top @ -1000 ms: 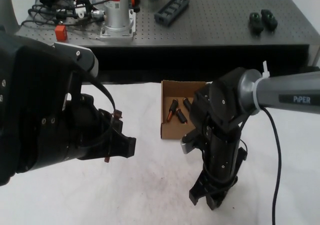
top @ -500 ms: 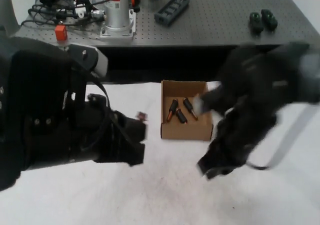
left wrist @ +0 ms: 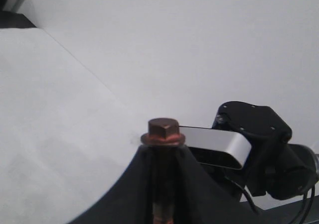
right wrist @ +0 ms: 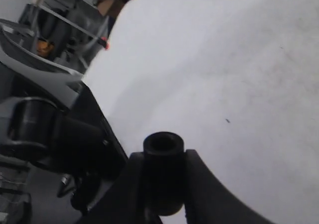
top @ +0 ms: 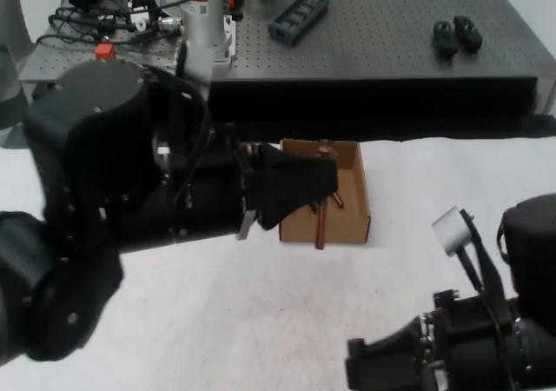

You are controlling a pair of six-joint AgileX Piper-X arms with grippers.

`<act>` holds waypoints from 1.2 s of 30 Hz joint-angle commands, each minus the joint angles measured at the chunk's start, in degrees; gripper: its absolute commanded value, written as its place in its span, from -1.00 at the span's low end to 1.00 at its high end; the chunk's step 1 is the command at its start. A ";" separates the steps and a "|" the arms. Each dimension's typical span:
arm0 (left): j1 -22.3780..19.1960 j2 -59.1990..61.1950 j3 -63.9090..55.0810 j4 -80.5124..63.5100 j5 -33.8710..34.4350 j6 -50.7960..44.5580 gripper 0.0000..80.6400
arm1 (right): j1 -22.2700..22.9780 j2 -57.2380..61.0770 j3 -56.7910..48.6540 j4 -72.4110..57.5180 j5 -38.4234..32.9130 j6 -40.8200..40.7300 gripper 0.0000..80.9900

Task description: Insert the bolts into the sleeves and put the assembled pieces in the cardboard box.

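The copper bolt (left wrist: pixel 162 132) is pinched below its hex head in the left tool (left wrist: pixel 162 157), which has swung across in front of the cardboard box (top: pixel 346 228). The black sleeve (right wrist: pixel 163 176) sits clamped in the right tool (right wrist: pixel 163 157), which has lifted off the bench (top: pixel 261 321) and dropped to the near right. Both parts are in hand but well apart, so insertion looks to be next.

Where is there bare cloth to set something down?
Bare cloth between the cardboard box and the right tool, and right of the box. Crowded at the box's left, where the left tool holds a bolt.
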 commanded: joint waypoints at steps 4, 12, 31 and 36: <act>0.09 -0.13 -0.34 -1.99 0.78 -1.10 -0.98 | 0.74 2.41 -0.14 -16.62 -1.04 6.85 -0.91; 0.09 -0.13 -0.34 -1.99 0.78 -1.22 -0.98 | 0.74 3.82 -0.14 -21.21 -1.39 9.07 -0.91; 0.09 -0.13 -0.34 -1.99 0.78 -1.22 -0.98 | 0.74 7.02 -0.21 -29.21 -1.58 9.29 -0.91; 0.09 -0.13 -0.34 -1.99 1.31 -1.21 -0.98 | 0.74 7.02 -0.21 -29.90 3.31 9.67 -0.91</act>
